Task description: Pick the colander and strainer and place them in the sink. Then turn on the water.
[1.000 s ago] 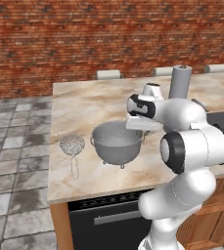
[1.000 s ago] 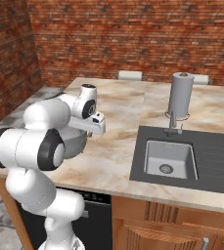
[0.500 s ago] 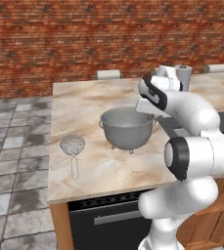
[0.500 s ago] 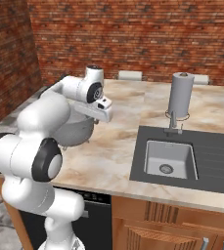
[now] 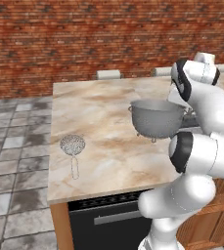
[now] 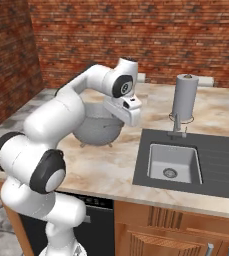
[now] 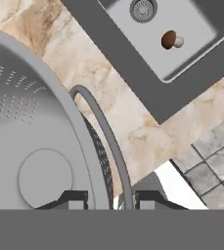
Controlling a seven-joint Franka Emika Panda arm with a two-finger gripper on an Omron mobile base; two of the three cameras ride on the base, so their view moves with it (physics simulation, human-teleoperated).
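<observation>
Two pincer (image 7: pixel 106 199) fingers clamp the colander (image 5: pixel 157 118) rim, holding it above the bench (image 5: pixel 99 127); the strainer (image 5: pixel 73 146) lies near the bench's left edge.

The marble counter (image 5: pixel 99 122) carries the strainer (image 5: pixel 73 146), sink (image 6: pixel 221 162), and seemingly a paper-towel roll (image 6: pixel 184 97).

The colander (image 5: pixel 158 118) hangs just above the counter (image 5: pixel 99 122), left of the sink (image 6: pixel 186 160), where a mushroom (image 7: pixel 169 40) lies in the basin beside the drain, while the strainer (image 5: pixel 73 146) lies on the counter well apart to its left
</observation>
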